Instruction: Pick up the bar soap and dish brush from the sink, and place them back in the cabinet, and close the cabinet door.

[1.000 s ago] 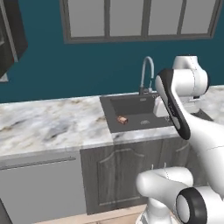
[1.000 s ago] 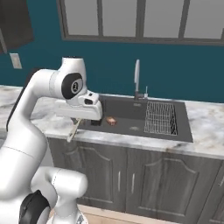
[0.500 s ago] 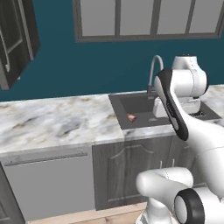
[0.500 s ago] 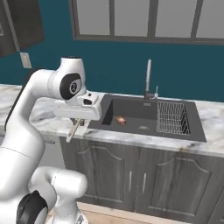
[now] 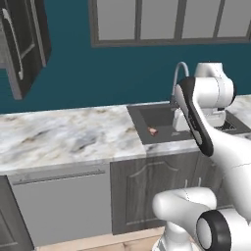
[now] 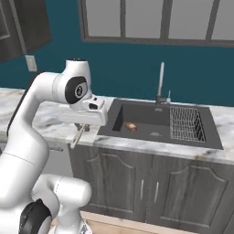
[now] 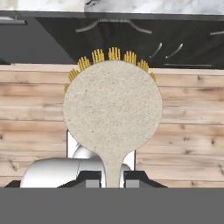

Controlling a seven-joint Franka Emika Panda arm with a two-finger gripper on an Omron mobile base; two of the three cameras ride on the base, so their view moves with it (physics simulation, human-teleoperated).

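My claw point(image 7: 113, 178) grips the dish brush point(image 7: 113, 114) by its handle, left of the sink point(image 6: 137, 133), the handle's end hidden between my fingers. The bar soap point(image 6: 131, 126) lies in the basin.

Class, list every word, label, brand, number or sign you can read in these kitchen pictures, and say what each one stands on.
None: no readable text in any view.
The brush held in the tool is plain.
The soap in the sink bears no stamp that can be made out.
The cabinet door and the counter carry no labels.
The wall plate is blank.
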